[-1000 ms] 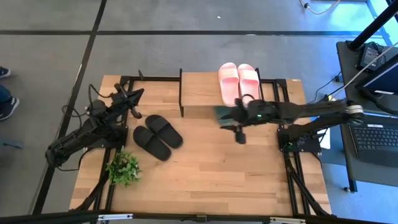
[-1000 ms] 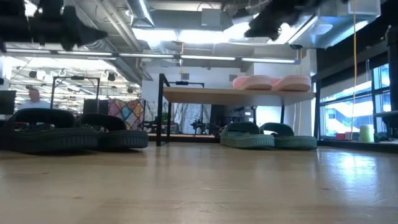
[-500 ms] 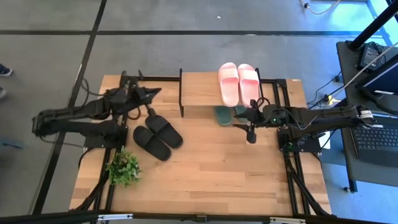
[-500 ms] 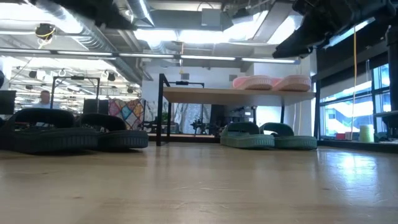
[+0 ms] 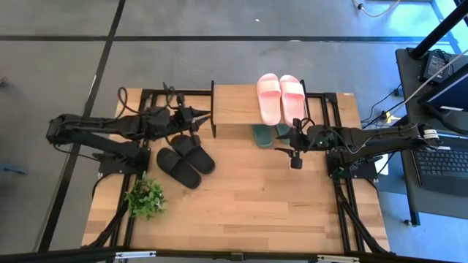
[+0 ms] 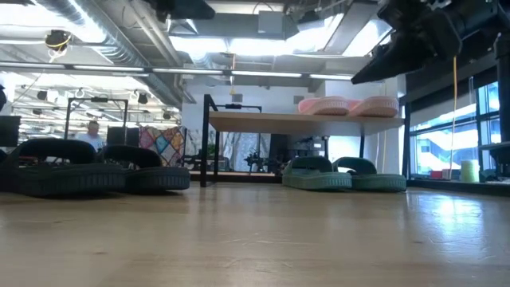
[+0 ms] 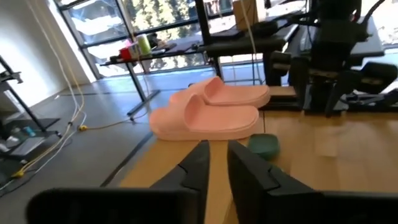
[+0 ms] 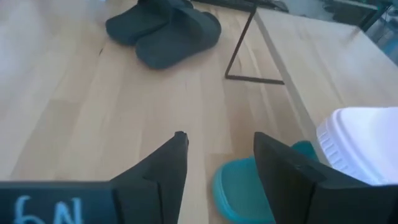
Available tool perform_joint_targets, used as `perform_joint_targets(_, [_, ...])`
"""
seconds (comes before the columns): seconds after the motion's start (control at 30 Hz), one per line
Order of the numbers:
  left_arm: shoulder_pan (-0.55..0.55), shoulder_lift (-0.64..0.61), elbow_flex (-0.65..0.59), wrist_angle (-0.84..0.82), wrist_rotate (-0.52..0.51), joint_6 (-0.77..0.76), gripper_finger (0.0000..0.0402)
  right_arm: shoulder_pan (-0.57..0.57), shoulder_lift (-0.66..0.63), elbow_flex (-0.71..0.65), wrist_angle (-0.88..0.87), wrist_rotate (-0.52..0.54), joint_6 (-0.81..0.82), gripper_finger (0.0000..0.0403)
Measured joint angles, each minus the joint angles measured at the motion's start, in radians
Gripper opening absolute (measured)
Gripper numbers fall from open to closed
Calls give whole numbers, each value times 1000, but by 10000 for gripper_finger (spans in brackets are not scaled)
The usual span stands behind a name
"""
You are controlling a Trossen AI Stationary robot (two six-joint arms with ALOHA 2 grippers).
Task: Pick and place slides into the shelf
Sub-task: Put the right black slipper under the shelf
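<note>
The pale pink slides lie side by side on the right part of the shelf's top board. The dark green slides rest on the table under that board, their front ends sticking out; the low view shows them below the pink pair. The black slides lie on the table left of centre. My left gripper hovers by the shelf's left end, open by a narrow gap. My right gripper hangs open right of the green slides.
A small green plant stands near the table's left near corner. The shelf's thin black frame post rises just right of my left gripper. Bare wood stretches across the near half of the table. A laptop desk stands beyond the right edge.
My left arm has swung out from the table's left edge and stretched toward the shelf's left end, passing above the black slides. My right gripper has drawn back from over the green slides toward the table's right edge, then held still. The slides have stayed where they were.
</note>
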Motion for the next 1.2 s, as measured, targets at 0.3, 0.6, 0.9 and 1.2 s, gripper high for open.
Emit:
perform_joint_targets(0.3, [-75, 103, 0, -186, -215, -212, 157, 0, 0, -38, 3, 0, 1, 184])
perform_joint_targets(0.6, [-142, 319, -1, -519, -207, -620, 165, 0, 0, -54, 17, 14, 19, 184])
perform_joint_targets(0.9, [-161, 524, 159, -967, -100, -879, 165, 0, 0, -54, 38, 34, 8, 184])
perform_joint_targets(1.2, [-152, 708, 263, -1080, -73, -908, 165, 0, 1, -54, 55, 34, 8, 184])
